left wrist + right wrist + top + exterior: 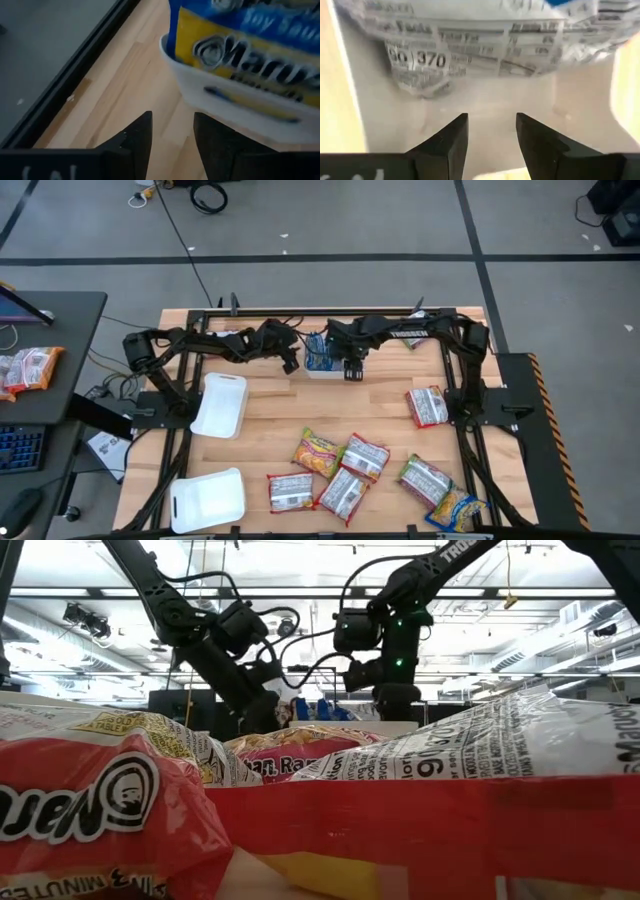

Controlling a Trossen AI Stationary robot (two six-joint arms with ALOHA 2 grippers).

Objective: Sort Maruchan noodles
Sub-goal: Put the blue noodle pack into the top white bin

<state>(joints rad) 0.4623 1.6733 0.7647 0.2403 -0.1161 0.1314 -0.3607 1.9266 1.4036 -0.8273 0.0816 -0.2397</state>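
Observation:
A white tray [322, 370] at the table's far middle holds blue-white Maruchan noodles [318, 350] standing on edge. My left gripper [291, 365] hovers open just left of that tray; its wrist view shows the tray's wall [235, 100] and a blue packet [240, 45] ahead of the gripper [172, 117]. My right gripper [352, 372] points down at the tray's right end, open. Its wrist view shows the gripper [492, 117] above the tray's floor [495, 100], with a packet's printed back [470, 45] beyond. Loose packets [343, 495] lie flat near the front edge.
Two more white trays lie at the left [220, 405] and front left [207, 500]. Loose packets: red-white [428, 406] at the right, orange-yellow [318, 453], red-white [365, 457], [290, 492], green [425, 478] and blue-yellow [455, 510] near the front. Another packet [410, 335] lies at the far right.

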